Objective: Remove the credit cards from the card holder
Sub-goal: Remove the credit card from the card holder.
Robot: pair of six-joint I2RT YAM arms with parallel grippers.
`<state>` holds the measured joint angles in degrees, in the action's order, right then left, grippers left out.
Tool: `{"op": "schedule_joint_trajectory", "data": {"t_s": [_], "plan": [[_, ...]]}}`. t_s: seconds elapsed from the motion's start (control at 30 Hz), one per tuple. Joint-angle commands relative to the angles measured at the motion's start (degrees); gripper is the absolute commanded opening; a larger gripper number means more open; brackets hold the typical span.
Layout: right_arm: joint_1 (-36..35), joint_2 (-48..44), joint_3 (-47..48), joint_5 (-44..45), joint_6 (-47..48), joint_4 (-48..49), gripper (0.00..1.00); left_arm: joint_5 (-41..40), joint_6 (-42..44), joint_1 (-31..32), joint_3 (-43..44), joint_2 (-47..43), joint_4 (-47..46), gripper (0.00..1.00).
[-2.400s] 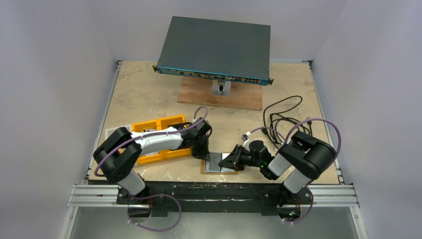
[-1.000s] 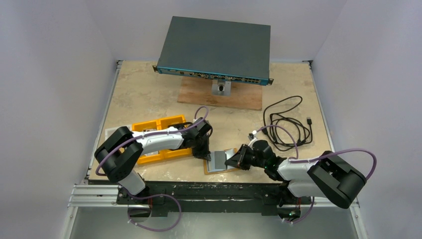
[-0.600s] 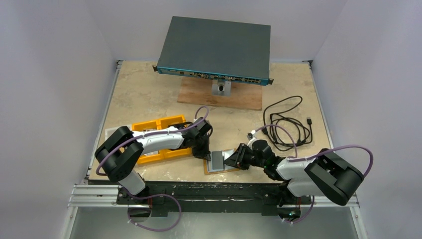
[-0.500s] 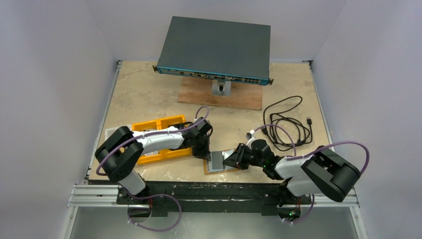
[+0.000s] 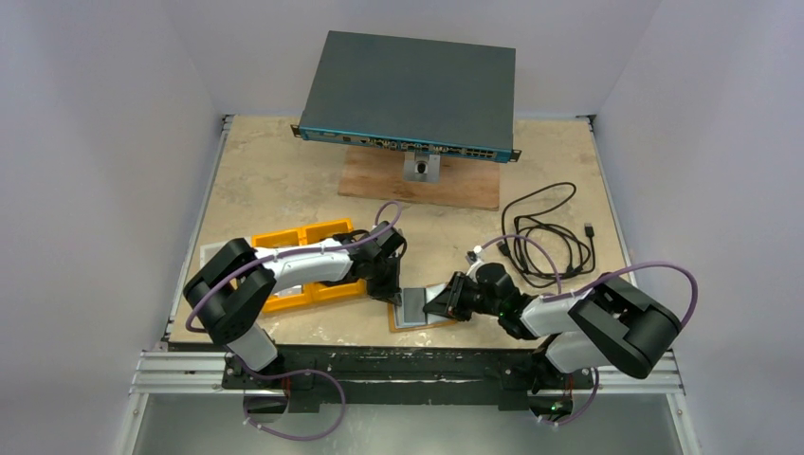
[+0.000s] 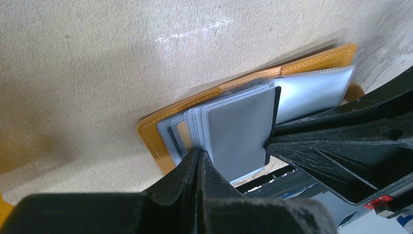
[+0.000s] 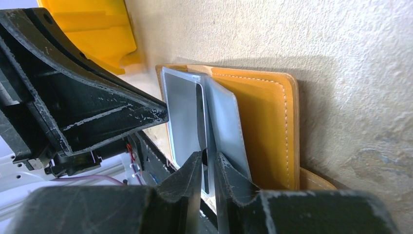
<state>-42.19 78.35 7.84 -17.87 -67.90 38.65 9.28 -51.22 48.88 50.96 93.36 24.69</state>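
Observation:
The card holder [image 5: 410,327], a tan-orange wallet, lies open and flat near the table's front middle, also seen in the left wrist view [image 6: 152,141] and the right wrist view [image 7: 265,122]. Grey credit cards [image 6: 238,131] in clear stitched sleeves fan up from it. My left gripper [image 6: 199,155] is shut, its tips pressed against the sleeves' left stitched edge [image 5: 391,292]. My right gripper [image 7: 208,158] comes in from the right [image 5: 432,305]. Its jaws stand narrowly apart around the thin edge of one grey card [image 7: 200,114], with slim gaps on both sides.
An orange compartment tray [image 5: 303,237] on a paper sheet sits just left of the wallet, under the left arm. A network switch [image 5: 408,90] rests on a wooden board [image 5: 422,185] at the back. A coiled black cable [image 5: 545,237] lies at the right.
The right arm's elbow has swung outward to the right and slightly back while its gripper stayed at the wallet's cards. The left arm and wallet have hardly moved.

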Motion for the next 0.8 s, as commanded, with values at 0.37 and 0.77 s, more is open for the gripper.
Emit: {"op": "schedule_joint_trajectory", "data": {"t_s": [0.37,0.77], "plan": [[0.30,-0.34,1.37,0.64,0.91,-0.54,0.02,-4.37,2.78,-0.14,-1.21,3.56,4.44,0.00],[0.90,-9.51,0.74,6.30,3.90,-14.23,0.00,-5.66,3.19,-0.41,-1.41,4.20,5.78,0.00]]}}
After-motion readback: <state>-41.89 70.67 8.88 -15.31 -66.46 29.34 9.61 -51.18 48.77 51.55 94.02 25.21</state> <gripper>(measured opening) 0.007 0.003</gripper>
